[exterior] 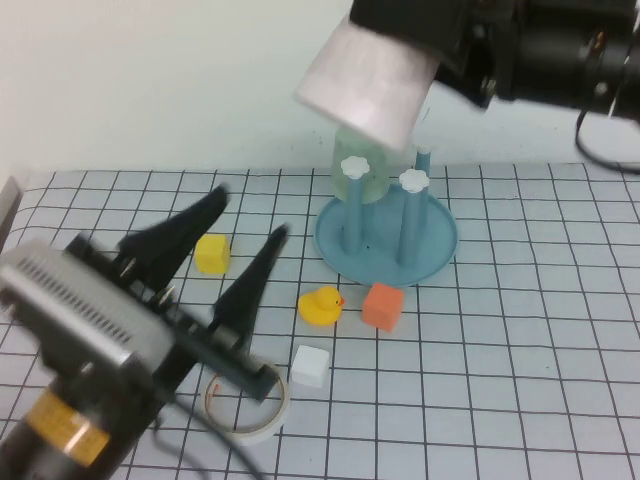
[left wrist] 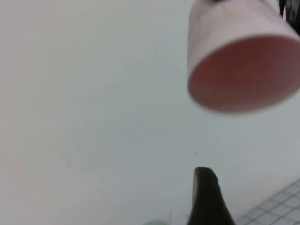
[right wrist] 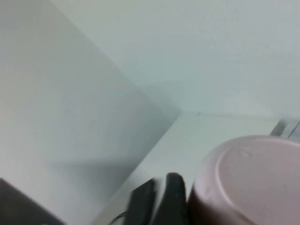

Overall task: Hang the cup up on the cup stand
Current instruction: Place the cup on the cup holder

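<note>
Gridded table (exterior: 540,400): carries the cup stand (exterior: 432,255), a blue dish with white-capped pegs, at centre-rear, a translucent green cup (exterior: 368,185) already over one peg. Left gripper (exterior: 225,262): raised over the table's left side, fingers spread wide, empty, well apart from the stand. Right gripper (exterior: 440,50): raised above the stand, clamped around the pale pink cup (exterior: 366,78), which hangs tilted, mouth downward, over the pegs without touching them. Small items beside the stand: tape ring (exterior: 250,400), yellow duck (exterior: 321,305), orange cube (exterior: 382,306), yellow block (exterior: 212,253), white block (exterior: 309,365).
</note>
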{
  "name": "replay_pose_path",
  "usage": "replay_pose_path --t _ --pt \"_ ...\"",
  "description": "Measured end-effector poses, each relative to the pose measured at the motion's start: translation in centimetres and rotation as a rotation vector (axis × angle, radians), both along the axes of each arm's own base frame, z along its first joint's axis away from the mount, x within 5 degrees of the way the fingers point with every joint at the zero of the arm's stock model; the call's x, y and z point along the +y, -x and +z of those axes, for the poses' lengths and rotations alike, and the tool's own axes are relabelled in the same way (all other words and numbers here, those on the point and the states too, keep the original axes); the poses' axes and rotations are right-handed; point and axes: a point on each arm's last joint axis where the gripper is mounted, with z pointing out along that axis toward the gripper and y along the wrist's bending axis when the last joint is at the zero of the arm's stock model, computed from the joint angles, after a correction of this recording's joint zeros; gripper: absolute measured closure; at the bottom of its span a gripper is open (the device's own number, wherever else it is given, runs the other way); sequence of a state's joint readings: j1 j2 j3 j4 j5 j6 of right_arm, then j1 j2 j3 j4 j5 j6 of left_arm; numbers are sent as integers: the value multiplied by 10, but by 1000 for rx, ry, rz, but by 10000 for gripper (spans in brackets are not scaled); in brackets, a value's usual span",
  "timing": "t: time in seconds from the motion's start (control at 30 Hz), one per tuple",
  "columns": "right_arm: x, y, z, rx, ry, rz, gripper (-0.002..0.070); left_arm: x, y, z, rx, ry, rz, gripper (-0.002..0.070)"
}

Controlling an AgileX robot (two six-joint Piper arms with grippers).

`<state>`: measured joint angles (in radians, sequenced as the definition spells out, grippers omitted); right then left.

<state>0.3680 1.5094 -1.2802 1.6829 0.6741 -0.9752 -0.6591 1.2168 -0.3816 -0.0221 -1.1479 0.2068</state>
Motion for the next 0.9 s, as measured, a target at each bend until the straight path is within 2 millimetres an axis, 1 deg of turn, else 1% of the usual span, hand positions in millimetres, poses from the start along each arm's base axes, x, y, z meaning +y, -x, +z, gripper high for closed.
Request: replay_pose_path --t 0.07,0.13,0.2,0.27,0.33,0.37,0.43,0.53,0.67,0.77,0.9 --pt "-3 -3 5 -77 29 -25 90 9 7 -8 32 5 22 303" --pt "-5 -6 7 -153 70 -52 90 18 14 -15 63 17 45 350" --pt "-6 -8 9 -240 123 -84 90 28 21 -22 99 47 74 437" --pt "-8 -11 8 -316 181 -114 90 39 28 -28 140 96 104 559" --pt "-10 -14 8 -402 250 -146 90 50 36 -32 164 143 132 621" --pt "-11 -15 7 -443 286 -165 90 55 40 -34 172 163 145 640" --pt "-14 -19 7 -517 362 -210 90 64 48 -39 194 182 157 660" --pt "-21 -26 5 -603 486 -293 90 72 58 -48 246 181 155 671" --pt "-30 -39 -4 -633 639 -403 90 78 71 -57 289 178 114 675" --pt "-32 -51 -19 -588 707 -447 90 76 76 -55 267 178 59 675" --pt "-28 -71 -49 -524 766 -438 90 71 81 -53 234 151 -11 675"
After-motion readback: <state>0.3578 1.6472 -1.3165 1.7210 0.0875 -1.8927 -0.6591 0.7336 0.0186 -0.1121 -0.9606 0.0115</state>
